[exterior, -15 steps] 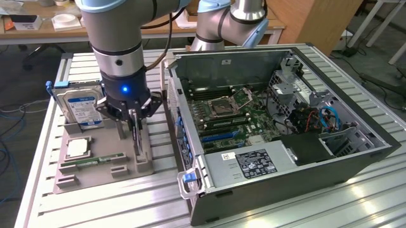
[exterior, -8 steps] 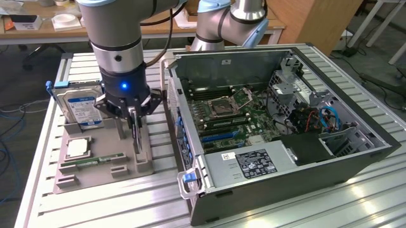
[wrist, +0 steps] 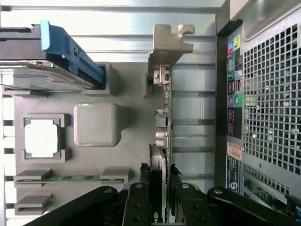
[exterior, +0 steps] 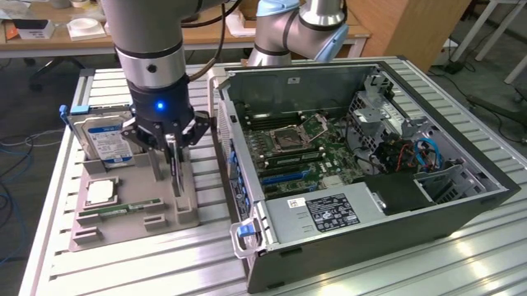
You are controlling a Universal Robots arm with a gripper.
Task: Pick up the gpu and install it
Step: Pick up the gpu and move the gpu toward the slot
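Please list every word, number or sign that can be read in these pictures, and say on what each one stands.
No text can be read as it stands; all is too small or blurred.
Blue label on the hard drive: unreadable.
Black label on the power supply: unreadable.
Small orange sticker on the computer case: unreadable.
Print on the gpu: not legible.

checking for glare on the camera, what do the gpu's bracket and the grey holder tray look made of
Bracket on the gpu: looks like bare sheet metal, dull silver sheen, stamped notches. Holder tray: probably matte grey plastic, maybe 3D-printed, going by the fine woven texture on its raised block.
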